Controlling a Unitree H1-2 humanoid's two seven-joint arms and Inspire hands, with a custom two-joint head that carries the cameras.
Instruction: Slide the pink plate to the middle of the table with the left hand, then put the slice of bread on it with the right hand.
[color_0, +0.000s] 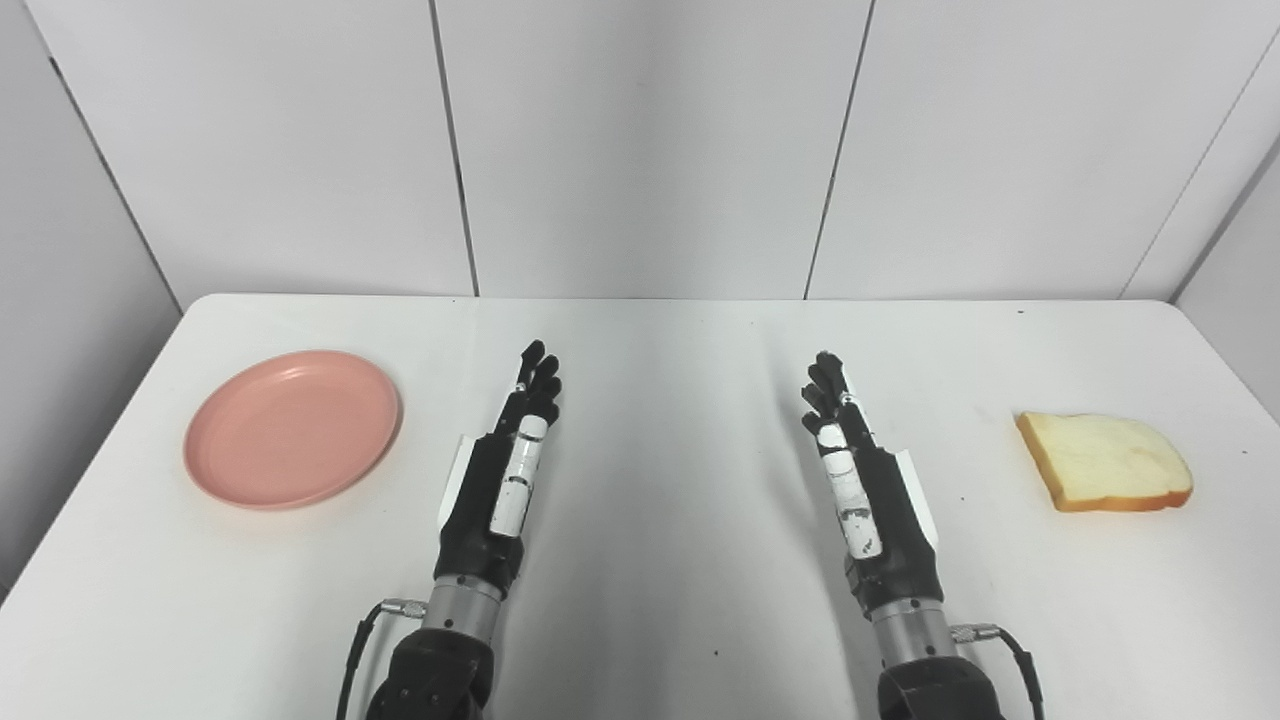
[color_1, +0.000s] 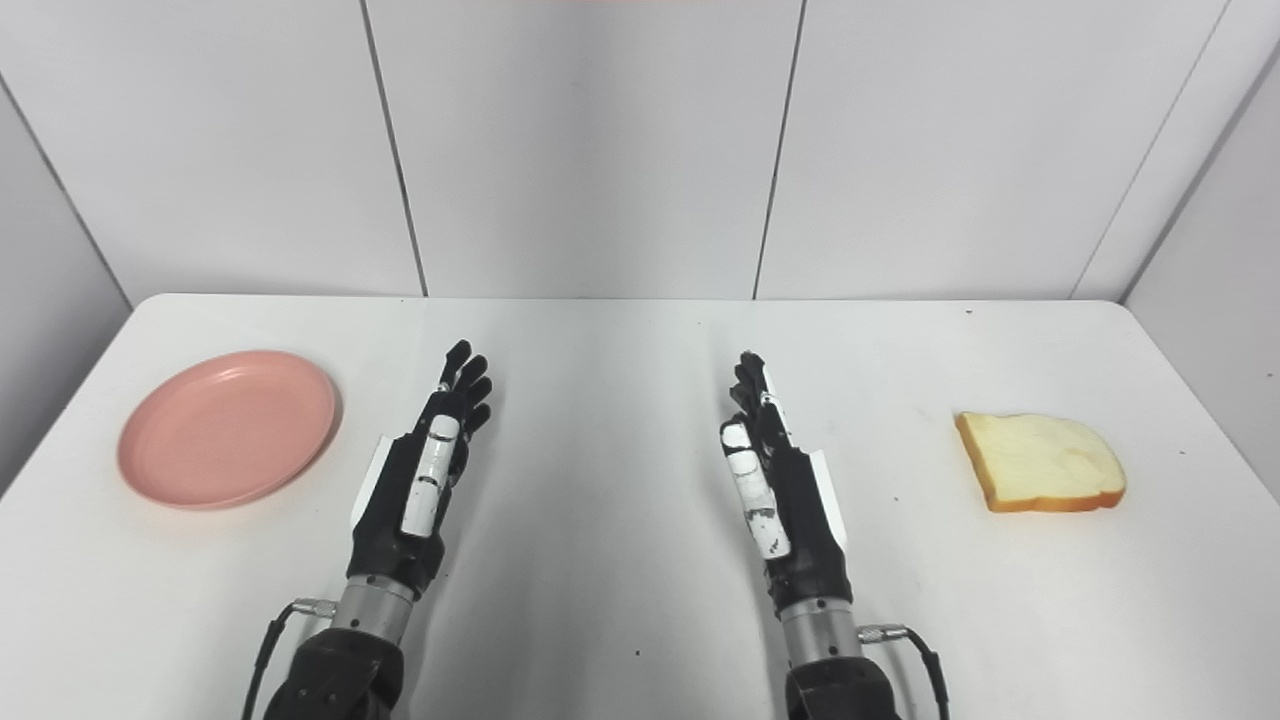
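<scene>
While both hands hover mid-tabletop (color_0: 660, 560), left hand (color_0: 505, 470) and right hand (color_0: 860, 475) hold nothing, fingers straight and loosely apart. Plate (color_0: 292, 428) sits near the left edge, bread (color_0: 1105, 462) near the right edge. Bare surface between them.

Bare table (color_0: 660, 400) between plate (color_0: 292, 428) and bread (color_0: 1104, 462) (unobstructed).
</scene>
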